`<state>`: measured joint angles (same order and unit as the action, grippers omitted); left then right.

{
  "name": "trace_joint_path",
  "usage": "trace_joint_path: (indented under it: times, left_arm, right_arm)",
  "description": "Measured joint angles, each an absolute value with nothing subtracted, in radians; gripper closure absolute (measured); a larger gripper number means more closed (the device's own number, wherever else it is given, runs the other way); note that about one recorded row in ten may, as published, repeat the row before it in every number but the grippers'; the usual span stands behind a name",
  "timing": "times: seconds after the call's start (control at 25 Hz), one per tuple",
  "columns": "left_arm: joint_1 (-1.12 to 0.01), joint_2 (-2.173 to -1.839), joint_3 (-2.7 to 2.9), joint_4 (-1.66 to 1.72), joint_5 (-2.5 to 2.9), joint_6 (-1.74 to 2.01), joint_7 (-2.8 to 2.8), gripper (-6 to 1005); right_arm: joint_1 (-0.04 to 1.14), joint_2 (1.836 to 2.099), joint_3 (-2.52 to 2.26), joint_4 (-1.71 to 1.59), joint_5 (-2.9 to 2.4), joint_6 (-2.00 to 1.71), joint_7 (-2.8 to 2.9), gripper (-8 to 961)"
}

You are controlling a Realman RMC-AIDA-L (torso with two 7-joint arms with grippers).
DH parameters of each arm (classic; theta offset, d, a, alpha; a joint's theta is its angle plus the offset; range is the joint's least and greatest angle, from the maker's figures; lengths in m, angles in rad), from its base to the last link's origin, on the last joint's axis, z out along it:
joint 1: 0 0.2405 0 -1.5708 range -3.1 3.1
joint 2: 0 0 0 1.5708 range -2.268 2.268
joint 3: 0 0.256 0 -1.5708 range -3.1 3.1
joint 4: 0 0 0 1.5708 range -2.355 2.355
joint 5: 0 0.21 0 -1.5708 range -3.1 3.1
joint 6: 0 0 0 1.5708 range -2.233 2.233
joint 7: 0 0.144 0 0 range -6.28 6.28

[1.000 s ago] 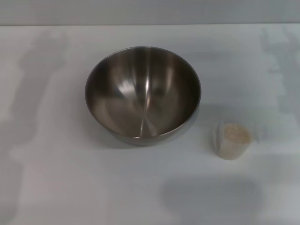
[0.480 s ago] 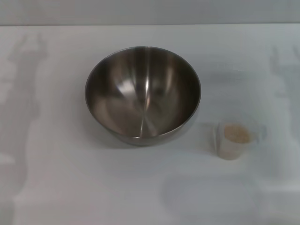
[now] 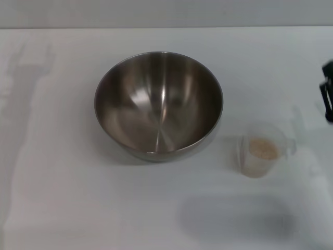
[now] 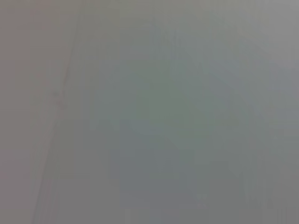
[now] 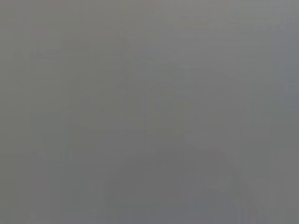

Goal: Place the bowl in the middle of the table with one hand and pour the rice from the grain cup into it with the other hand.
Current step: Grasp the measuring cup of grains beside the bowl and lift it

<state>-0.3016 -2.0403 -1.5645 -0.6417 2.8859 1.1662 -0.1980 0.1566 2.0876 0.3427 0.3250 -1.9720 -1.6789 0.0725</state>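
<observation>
1. Saw the bowl point(image 3: 158, 105) upright, empty, near the middle of the table point(image 3: 62, 198).
2. Found the grain cup point(image 3: 261, 151), holding rice point(image 3: 263, 148), just right of it, apart.
3. Glimpsed the right gripper point(image 3: 328, 98) at the right edge; could not tell its opening; held nothing visible.

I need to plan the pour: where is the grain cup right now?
In the head view the grain cup stands upright on the table, on the robot's right, beside the bowl but apart from it, nearer the front edge.
</observation>
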Motion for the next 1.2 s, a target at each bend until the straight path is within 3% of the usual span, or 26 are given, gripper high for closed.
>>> trace_joint_path:
  times: [0.28,0.6,1.2]
  left_arm:
    - [-0.285,-2.039,-1.573,-0.64,2.886,1.155,-0.195,310]
    - [-0.269,-2.036,-1.603,-0.649,2.886,1.136,-0.194,189]
    - [-0.27,-2.044,-1.614,-0.649,2.887,1.142,-0.145,188]
  right_arm:
    - [0.071,2.089,0.256,0.321,-1.973,-1.716,0.037,391]
    - [-0.019,2.086,0.174,0.316,-1.968,-1.708,0.036,390]
    - [-0.052,2.086,0.144,0.292,-1.97,-1.629,0.025,391]
